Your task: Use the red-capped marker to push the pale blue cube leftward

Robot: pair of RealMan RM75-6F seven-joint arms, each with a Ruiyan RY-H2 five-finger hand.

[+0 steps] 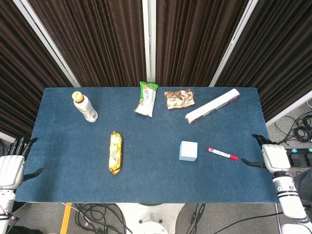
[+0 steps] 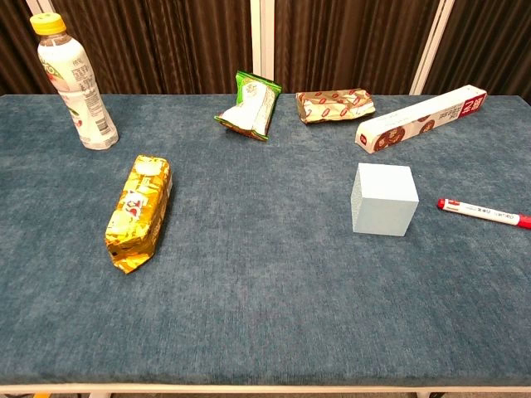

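Note:
The pale blue cube (image 1: 188,150) (image 2: 384,199) stands on the blue table, right of centre. Just to its right lies the red-capped marker (image 1: 223,154) (image 2: 485,213), flat on the cloth and apart from the cube. My right hand (image 1: 270,155) hovers off the table's right edge, fingers spread, holding nothing, a short way right of the marker. My left hand (image 1: 13,165) hangs off the left edge with its fingers apart and empty. Neither hand shows in the chest view.
A yellow snack bag (image 1: 115,152) lies left of centre. At the back stand a bottle (image 1: 85,107), a green packet (image 1: 146,98), a brown wrapper (image 1: 179,99) and a long white box (image 1: 212,105).

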